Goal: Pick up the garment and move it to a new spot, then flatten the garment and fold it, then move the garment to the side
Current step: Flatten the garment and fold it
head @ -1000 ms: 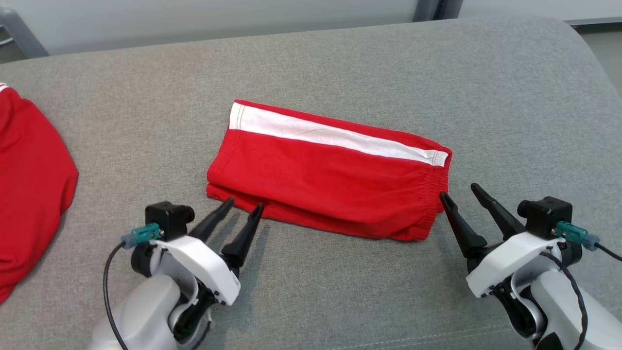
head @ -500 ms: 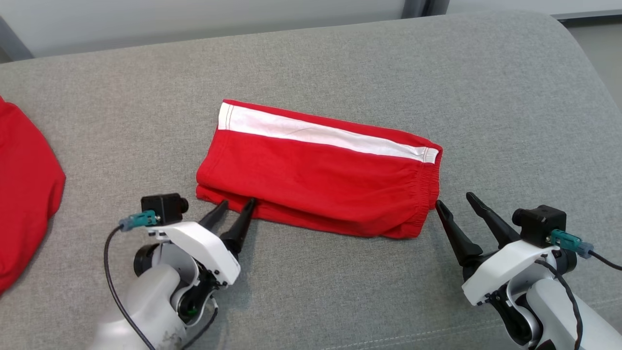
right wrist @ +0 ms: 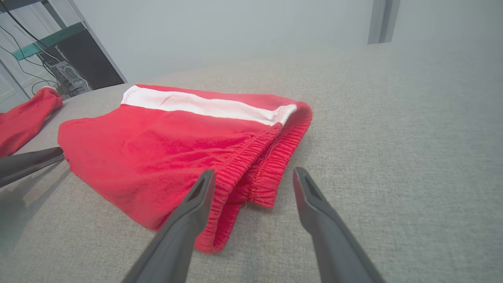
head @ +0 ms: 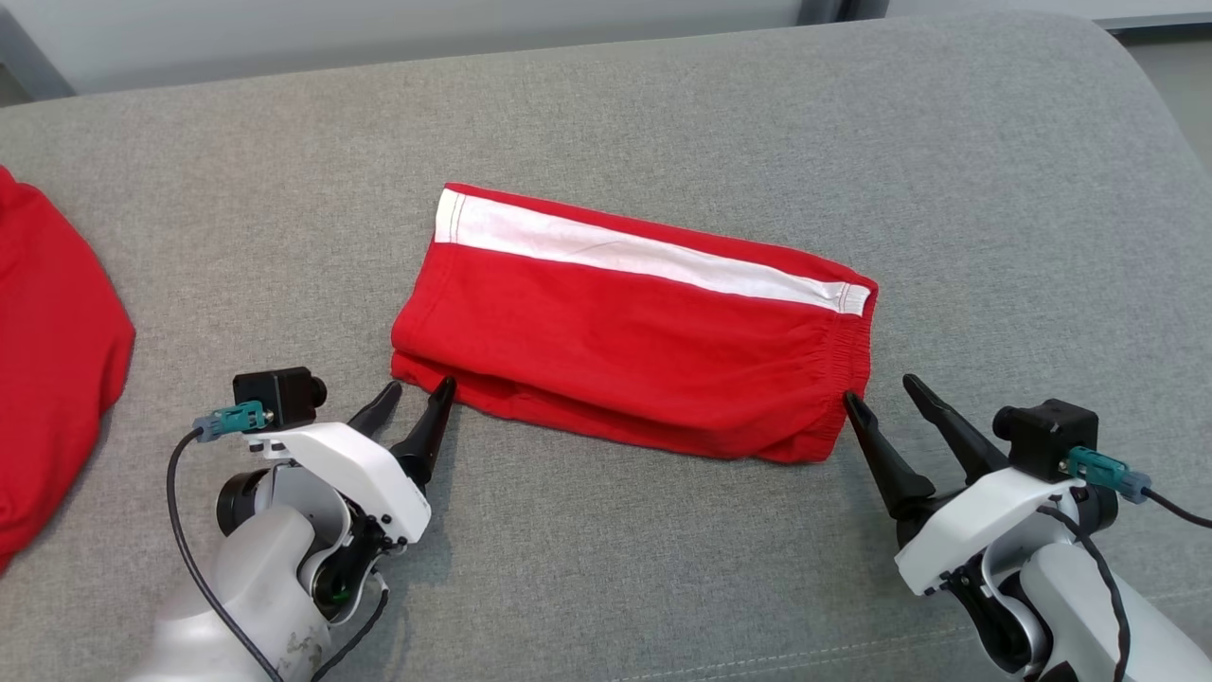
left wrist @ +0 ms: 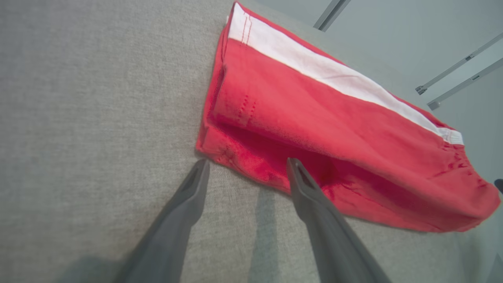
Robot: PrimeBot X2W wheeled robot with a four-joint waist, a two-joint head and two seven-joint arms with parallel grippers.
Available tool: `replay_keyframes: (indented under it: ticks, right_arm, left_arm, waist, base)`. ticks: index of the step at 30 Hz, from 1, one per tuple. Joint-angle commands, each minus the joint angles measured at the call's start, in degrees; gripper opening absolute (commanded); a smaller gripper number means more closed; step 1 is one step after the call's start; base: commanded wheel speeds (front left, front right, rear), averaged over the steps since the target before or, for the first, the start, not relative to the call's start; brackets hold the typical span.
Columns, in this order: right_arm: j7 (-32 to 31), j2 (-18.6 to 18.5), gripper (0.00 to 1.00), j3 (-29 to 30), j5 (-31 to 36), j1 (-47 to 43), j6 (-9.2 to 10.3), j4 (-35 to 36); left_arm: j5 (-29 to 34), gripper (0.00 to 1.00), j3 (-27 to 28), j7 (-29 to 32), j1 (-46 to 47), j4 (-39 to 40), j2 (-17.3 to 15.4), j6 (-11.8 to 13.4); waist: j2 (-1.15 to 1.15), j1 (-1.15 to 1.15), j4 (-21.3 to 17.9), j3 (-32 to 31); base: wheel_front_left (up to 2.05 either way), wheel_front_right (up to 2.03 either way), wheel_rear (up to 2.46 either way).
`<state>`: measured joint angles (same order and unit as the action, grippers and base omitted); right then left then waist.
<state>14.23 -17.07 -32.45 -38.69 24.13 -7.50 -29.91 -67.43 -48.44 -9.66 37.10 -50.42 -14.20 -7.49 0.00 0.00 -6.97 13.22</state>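
The garment (head: 625, 332) is a pair of red shorts with a white side stripe, lying folded in a flat oblong on the grey cushion. My left gripper (head: 421, 385) is open at its near left corner, fingertips just short of the hem. In the left wrist view the garment (left wrist: 314, 114) lies ahead and the left gripper (left wrist: 247, 161) has one tip overlapping the lower layer's edge. My right gripper (head: 879, 388) is open at the elastic waistband end. The right wrist view shows the garment (right wrist: 165, 145), and the right gripper (right wrist: 253, 171) straddles the waistband's near corner. Neither gripper holds anything.
A second red garment (head: 47, 332) lies at the cushion's left edge and appears again as the second red garment (right wrist: 23, 118). The grey cushion (head: 994, 189) spreads wide to the right and behind. A pale wall and a rack with a computer (right wrist: 67, 74) stand beyond it.
The head camera has shifted a little. My left gripper has slid left along the garment's near edge to its left corner. The right gripper has hardly moved. Both stay open.
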Motion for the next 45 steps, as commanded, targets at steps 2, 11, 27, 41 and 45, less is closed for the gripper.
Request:
replay_keyframes:
  ticks: [2,11,27,41,45]
  right_arm:
    - [0.77,-0.15,1.00,-0.90,0.25,0.39,0.01,1.41]
    - [0.77,-0.16,1.00,-1.91,0.05,1.29,0.01,1.42]
    - [0.77,-0.02,1.00,-2.83,-0.59,1.64,0.01,0.56]
    - [0.77,-0.35,1.00,-4.13,-1.44,2.32,0.01,-0.32]
    - [0.77,-0.15,1.00,-4.40,-1.37,2.72,0.01,-0.39]
  left_arm:
    - [-0.89,1.00,1.61,-0.19,3.15,0.38,-1.62,0.00]
    - [-5.67,1.00,2.66,1.53,3.00,2.05,-1.89,0.00]
    - [-14.48,1.00,4.24,3.70,0.34,8.77,-4.23,0.00]
    - [-22.20,1.00,7.83,6.07,-2.11,13.61,-5.18,0.00]
    - [-20.44,1.00,6.74,5.81,-1.17,11.01,-5.38,0.00]
  waist:
    - [0.00,0.00,0.05,0.25]
    - [0.00,0.00,-0.72,1.08]
    - [0.00,0.00,-0.08,1.27]
    - [0.00,0.00,-0.32,1.71]
    - [0.00,0.00,-0.44,1.82]
  base:
    - [0.00,0.00,0.00]
    - [0.00,0.00,0.00]
    - [0.00,0.00,0.00]
    - [0.00,0.00,0.00]
    - [0.00,0.00,0.00]
